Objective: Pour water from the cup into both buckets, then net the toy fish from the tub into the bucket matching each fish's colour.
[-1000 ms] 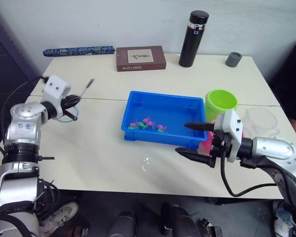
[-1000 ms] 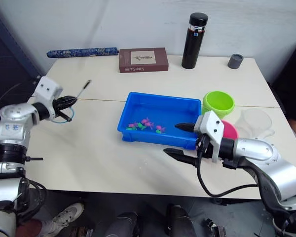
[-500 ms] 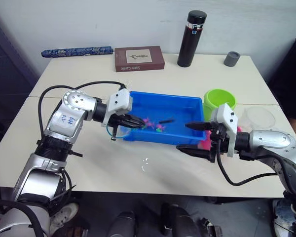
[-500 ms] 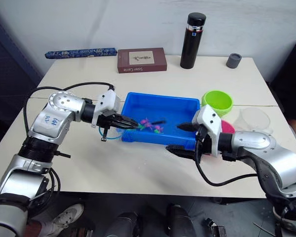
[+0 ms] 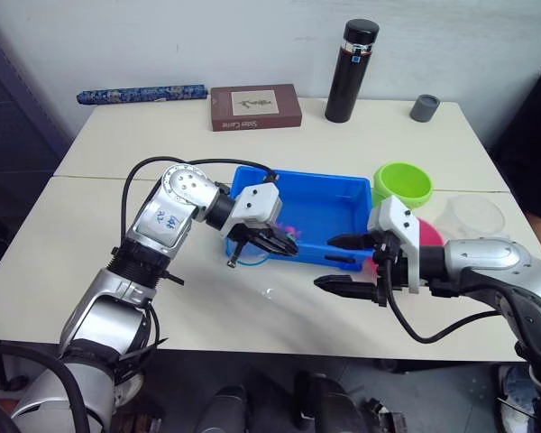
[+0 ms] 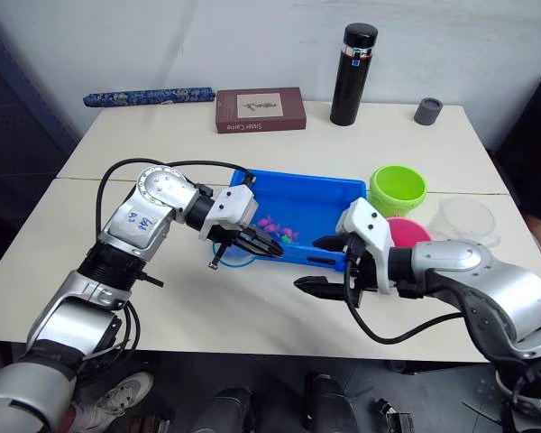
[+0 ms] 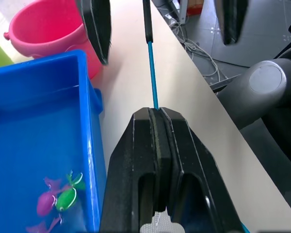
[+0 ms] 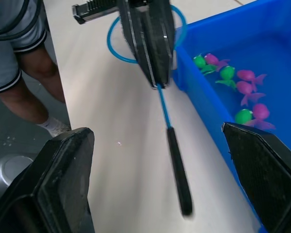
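1. My left gripper [image 5: 269, 240] sits at the near-left corner of the tub [image 5: 329, 193], clenched on the net [image 8: 162, 104]. From the head I only catch a sliver of the light-blue hoop [image 6: 237, 262] under the fingers, hanging over the table just outside the tub's near wall.
2. The left wrist camera adds what the head misses — the two black pads pressed flat together on the thin blue shaft [image 7: 152, 68], which runs ahead of the gripper into a dark grip [image 7: 146, 19].
3. The right wrist camera shows the net from the other end: hoop behind the left gripper, partly over the tub's rim, stick pointing along the table beside the tub.
4. The toy fish [image 8: 235, 87] lie inside the tub just beyond the left gripper, pink and green, bunched together; I see none in the hoop.
5. My right gripper [image 5: 350, 262] hovers released, fingers wide apart, at the tub's near-right corner, grasping nothing.
6. Just behind the right gripper is the pink bucket [image 6: 409, 234], with the green bucket [image 5: 403, 185] touching it on the far side.
7. Right of the buckets stands the clear cup [image 5: 476, 216], upright — I cannot tell whether it holds water.
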`<state>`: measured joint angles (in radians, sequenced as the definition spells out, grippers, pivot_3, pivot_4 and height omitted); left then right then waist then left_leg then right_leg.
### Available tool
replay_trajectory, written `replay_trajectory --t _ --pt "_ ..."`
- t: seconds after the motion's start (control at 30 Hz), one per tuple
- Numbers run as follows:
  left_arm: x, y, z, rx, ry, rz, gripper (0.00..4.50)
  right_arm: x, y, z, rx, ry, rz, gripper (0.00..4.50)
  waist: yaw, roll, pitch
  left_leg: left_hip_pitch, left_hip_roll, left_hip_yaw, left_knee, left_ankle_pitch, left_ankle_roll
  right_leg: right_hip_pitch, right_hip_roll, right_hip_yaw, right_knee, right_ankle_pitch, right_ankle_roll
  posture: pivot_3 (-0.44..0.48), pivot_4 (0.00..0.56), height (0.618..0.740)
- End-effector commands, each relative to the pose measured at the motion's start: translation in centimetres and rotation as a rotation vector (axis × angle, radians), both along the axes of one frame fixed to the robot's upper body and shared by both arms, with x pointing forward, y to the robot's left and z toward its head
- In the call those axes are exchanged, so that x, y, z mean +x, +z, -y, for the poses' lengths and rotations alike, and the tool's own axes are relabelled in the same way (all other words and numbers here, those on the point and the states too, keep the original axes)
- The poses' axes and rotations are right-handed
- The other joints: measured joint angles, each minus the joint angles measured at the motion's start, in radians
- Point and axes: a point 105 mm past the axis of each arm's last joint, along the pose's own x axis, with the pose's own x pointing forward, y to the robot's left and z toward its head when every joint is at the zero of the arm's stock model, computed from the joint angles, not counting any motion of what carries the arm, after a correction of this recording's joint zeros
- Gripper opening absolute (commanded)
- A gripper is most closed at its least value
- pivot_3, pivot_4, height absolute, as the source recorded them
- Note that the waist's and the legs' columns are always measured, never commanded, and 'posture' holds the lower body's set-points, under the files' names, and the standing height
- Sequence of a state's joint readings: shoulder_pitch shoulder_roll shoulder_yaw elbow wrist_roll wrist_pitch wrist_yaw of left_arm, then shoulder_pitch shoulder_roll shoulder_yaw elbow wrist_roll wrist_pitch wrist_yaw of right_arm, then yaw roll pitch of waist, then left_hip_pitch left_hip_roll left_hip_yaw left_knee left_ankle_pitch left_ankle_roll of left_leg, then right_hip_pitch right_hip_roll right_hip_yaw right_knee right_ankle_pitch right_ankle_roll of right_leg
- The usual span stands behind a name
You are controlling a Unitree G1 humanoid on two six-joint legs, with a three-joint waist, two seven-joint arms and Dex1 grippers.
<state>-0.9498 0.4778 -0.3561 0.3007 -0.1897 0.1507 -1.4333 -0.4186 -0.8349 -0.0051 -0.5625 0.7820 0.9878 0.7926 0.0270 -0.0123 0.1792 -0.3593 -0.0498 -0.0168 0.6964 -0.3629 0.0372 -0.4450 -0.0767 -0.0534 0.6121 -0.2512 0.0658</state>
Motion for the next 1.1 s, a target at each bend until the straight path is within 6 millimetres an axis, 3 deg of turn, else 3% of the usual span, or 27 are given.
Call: replay_trajectory --t 0.03,0.87,1.1 --pt "0.21 1.34 0.69 -0.017 -0.029 0.041 0.09 -0.38 0.67 -0.73 0.012 0.019 0.029 4.50 0.000 0.000 0.000 0.000 0.000 0.000 0.001 0.000 0.000 0.000 0.000 0.000 0.000 0.000 0.000 0.000 0.150 0.739" --pt "0.33 1.16 -0.28 -0.008 -0.010 0.037 0.09 0.31 0.85 0.17 -0.005 -0.028 0.034 4.50 0.000 0.000 0.000 -0.001 0.000 0.000 0.001 0.000 0.000 0.000 0.000 0.000 0.000 0.000 0.000 0.000 0.150 0.739" --pt "0.34 1.21 -0.26 -0.008 -0.009 0.034 0.00 0.17 0.95 0.04 0.004 -0.019 0.034 1.14 0.000 0.000 0.000 -0.001 0.000 0.000 0.001 0.000 0.000 0.000 0.000 0.000 0.000 0.000 0.000 0.000 0.150 0.739"
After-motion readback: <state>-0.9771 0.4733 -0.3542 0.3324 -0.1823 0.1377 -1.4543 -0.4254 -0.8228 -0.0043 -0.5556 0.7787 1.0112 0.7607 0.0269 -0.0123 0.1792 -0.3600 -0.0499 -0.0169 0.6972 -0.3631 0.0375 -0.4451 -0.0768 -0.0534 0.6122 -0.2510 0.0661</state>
